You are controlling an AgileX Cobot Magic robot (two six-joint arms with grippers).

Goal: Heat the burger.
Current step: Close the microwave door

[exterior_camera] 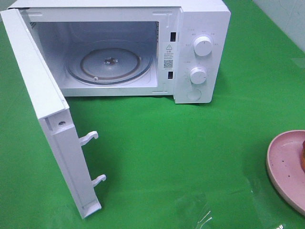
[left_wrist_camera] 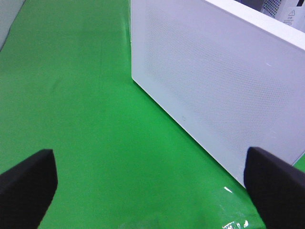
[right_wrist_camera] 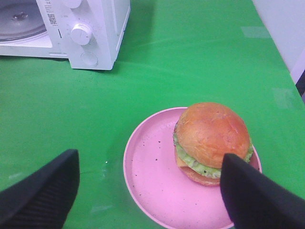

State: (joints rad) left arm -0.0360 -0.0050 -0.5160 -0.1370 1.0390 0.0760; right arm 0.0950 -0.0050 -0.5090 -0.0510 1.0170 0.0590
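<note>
Green cloth (exterior_camera: pixel 190 157) covers the whole work surface, and a white microwave (exterior_camera: pixel 202 28) stands at its far side with its door (exterior_camera: pixel 35 95) swung wide open, showing the glass turntable (exterior_camera: pixel 110 64) inside the bare cavity. Two round knobs (exterior_camera: pixel 203 46) sit one above the other on the microwave's control panel. Well to the right of the microwave and nearer the front edge lies a round pink plate (right_wrist_camera: pixel 152 176), and the burger (right_wrist_camera: pixel 212 140) rests on the plate's far-right part, bun on top with lettuce showing beneath. The right gripper (right_wrist_camera: pixel 150 191) hovers above the plate with its jaws spread wide, holding nothing. The left gripper (left_wrist_camera: pixel 150 183) hangs just outside the open door's outer face, its jaws likewise spread wide and empty.
</note>
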